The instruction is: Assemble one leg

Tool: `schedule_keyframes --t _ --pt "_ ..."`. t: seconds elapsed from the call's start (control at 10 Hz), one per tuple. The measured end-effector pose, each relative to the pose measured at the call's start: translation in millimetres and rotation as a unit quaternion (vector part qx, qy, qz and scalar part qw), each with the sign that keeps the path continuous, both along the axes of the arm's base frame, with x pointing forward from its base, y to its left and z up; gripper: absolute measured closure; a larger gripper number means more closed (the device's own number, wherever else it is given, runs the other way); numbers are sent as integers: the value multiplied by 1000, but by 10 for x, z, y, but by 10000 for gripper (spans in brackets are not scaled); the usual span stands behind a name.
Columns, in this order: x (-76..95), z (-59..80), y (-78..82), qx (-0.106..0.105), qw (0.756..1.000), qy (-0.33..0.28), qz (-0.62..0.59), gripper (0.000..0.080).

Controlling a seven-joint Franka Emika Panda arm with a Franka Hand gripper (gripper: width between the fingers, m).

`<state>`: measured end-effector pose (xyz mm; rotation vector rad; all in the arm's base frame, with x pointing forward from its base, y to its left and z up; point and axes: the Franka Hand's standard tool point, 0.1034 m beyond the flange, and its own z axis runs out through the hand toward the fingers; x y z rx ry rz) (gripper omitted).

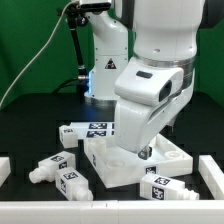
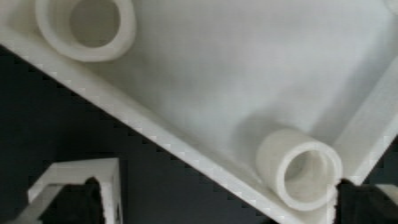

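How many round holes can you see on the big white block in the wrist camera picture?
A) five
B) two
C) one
B: on the large flat white square block, one round hole shows near one corner and a second round hole near another, and no others are in view.

The black table (image 1: 118, 207) carries a white square block (image 1: 105, 165) and several legs (image 1: 52, 166).
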<state>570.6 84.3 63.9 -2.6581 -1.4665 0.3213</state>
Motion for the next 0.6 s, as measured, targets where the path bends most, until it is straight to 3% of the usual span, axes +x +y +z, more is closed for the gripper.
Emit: schedule_keyframes --t 0.6 --pt "1 -2 -5 0 1000 1 -1 150"
